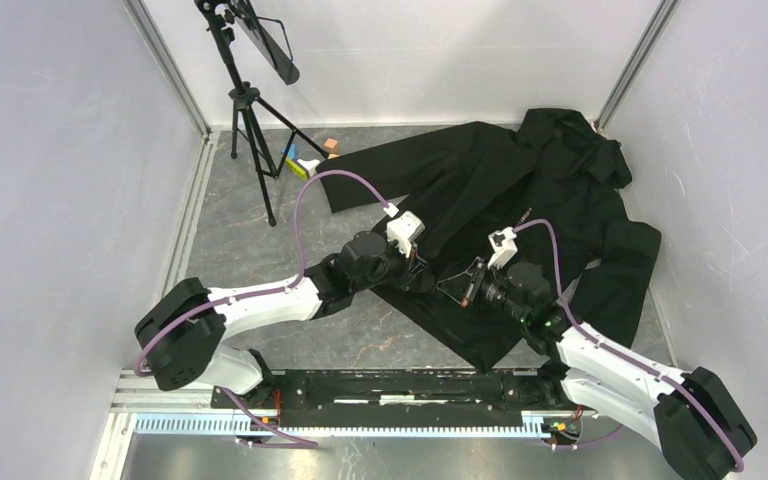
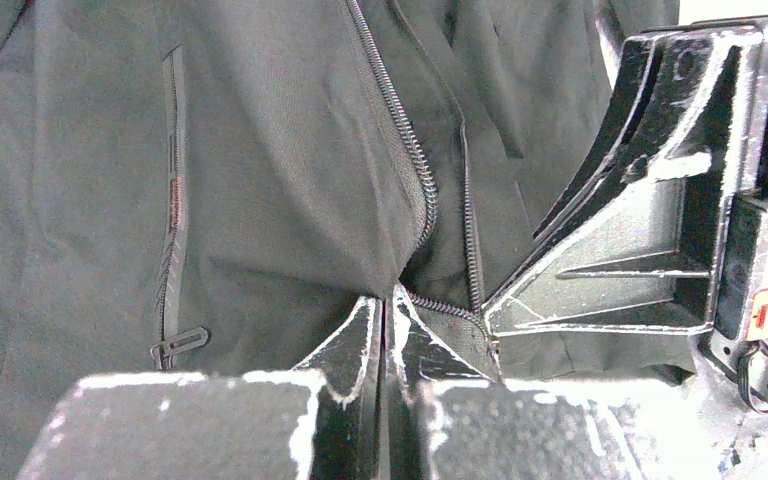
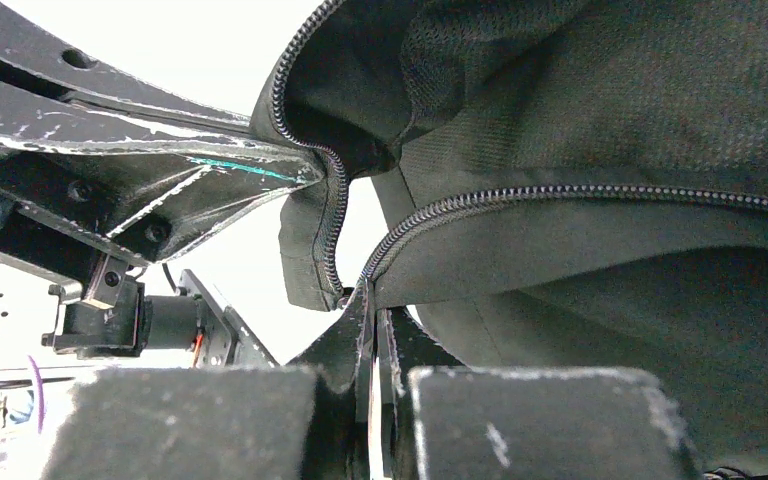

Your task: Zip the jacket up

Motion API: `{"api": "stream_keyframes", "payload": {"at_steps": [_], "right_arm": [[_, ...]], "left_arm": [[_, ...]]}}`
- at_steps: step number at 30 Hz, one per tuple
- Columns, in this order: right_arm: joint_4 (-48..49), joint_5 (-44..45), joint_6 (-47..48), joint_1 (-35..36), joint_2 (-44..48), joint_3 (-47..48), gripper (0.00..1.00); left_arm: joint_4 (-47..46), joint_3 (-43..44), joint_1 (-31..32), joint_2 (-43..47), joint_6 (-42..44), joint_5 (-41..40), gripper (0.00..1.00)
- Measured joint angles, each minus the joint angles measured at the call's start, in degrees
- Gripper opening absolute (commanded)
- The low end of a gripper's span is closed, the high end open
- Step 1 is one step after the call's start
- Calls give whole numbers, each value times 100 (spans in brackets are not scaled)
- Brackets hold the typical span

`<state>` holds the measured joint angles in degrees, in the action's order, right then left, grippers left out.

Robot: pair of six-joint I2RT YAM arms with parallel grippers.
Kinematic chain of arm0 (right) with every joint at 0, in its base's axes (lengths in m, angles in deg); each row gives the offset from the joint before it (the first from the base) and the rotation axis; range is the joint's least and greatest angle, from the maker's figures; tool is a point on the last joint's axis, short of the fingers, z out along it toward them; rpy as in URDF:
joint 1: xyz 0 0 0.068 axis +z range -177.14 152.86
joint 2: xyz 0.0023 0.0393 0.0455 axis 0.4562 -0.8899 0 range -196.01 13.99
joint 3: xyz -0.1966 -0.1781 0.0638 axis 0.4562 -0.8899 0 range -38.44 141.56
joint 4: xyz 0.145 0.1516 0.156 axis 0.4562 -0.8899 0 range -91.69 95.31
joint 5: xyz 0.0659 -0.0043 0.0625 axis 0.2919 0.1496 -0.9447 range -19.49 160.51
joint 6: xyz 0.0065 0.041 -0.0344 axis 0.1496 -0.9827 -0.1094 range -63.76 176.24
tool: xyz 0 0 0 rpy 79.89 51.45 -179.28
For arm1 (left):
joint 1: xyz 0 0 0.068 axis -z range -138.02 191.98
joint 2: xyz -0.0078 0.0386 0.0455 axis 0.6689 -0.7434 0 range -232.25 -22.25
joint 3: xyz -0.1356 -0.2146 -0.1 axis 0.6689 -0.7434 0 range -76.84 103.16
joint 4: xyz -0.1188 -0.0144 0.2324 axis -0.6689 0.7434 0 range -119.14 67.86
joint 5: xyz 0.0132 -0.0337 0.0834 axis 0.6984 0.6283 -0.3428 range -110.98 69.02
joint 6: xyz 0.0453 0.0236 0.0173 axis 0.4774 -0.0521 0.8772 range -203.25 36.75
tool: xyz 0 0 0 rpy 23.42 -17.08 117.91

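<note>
The black jacket (image 1: pixel 520 190) lies spread on the grey table, hood at the far right, front zipper open. Both grippers meet at its near hem. My left gripper (image 1: pixel 422 272) is shut, pinching the fabric at the lower end of the zipper teeth (image 2: pixel 405 140); the closed fingertips (image 2: pixel 372 320) show in the left wrist view. My right gripper (image 1: pixel 457 285) is shut on the other zipper edge (image 3: pixel 560 195), holding the hem lifted, with its fingertips (image 3: pixel 358 320) pressed together. A pocket zipper (image 2: pixel 172 200) runs down the left panel. The zipper slider is not clearly visible.
A black tripod (image 1: pixel 250 110) with a tilted panel stands at the back left, with small coloured blocks (image 1: pixel 305 158) by its feet. Grey walls close in on both sides. A metal rail (image 1: pixel 390 385) runs along the near edge between the arm bases.
</note>
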<state>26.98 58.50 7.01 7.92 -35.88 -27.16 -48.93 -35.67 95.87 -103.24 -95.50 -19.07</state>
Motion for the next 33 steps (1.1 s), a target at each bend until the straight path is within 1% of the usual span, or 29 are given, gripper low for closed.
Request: {"api": "stream_keyframes", "payload": {"at_steps": [8, 13, 24, 33], "right_arm": [[-573, -153, -20, -4, -74, 319, 0], [-695, -149, -90, -13, -70, 330, 0], [-686, -203, -350, -146, -42, 332, 0], [-505, -363, -494, -234, -57, 332, 0]], "left_arm": [[24, 0, 31, 146, 144, -20, 2], [76, 0, 44, 151, 317, 7, 2], [212, 0, 127, 197, 715, 79, 2], [348, 7, 225, 197, 754, 98, 2]]}}
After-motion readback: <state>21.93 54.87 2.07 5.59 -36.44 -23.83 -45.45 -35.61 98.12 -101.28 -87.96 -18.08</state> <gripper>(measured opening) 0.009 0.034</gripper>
